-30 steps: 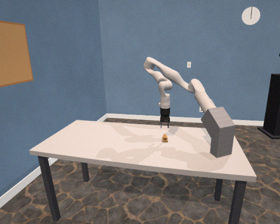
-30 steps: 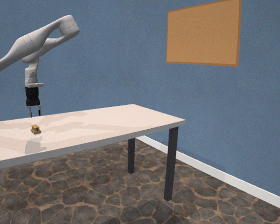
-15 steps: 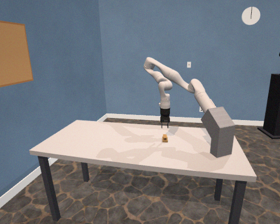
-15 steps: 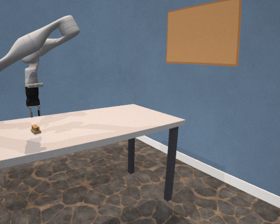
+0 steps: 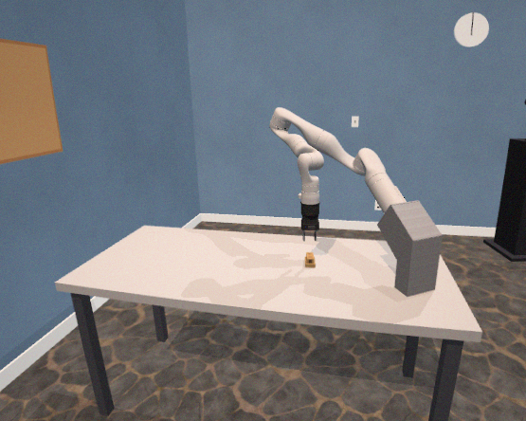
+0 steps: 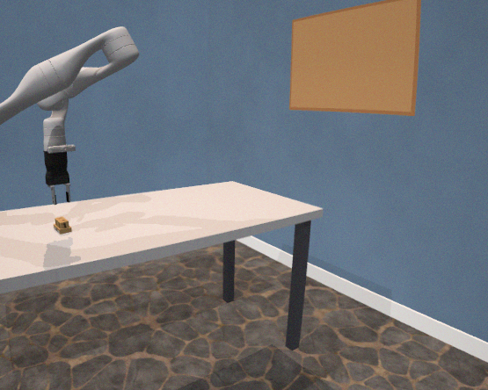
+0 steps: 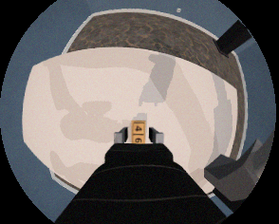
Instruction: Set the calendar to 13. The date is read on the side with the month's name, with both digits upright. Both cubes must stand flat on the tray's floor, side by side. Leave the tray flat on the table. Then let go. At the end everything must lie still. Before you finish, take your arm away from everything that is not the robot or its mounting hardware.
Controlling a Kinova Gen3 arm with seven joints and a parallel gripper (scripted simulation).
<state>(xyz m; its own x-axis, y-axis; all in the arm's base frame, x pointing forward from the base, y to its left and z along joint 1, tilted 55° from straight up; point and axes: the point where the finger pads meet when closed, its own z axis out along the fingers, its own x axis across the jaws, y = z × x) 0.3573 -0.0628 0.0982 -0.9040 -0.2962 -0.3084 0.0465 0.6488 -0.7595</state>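
Note:
A small wooden calendar (image 5: 310, 260), a tray with two cubes in it, stands on the white table, a little right of its middle. It also shows in the exterior view (image 6: 62, 224) and in the wrist view (image 7: 139, 132). The digits 4 and 6 can be read in the wrist view. My gripper (image 5: 310, 236) points straight down above the calendar, a short way over it, with the fingers open and nothing between them. In the exterior view the gripper (image 6: 60, 196) hangs above and slightly behind the calendar. In the wrist view the fingertips frame the calendar.
The arm's grey base block (image 5: 412, 247) stands on the table's right side. A black pedestal (image 5: 522, 194) stands on the floor at the far right. A cork board (image 6: 356, 57) hangs on the wall.

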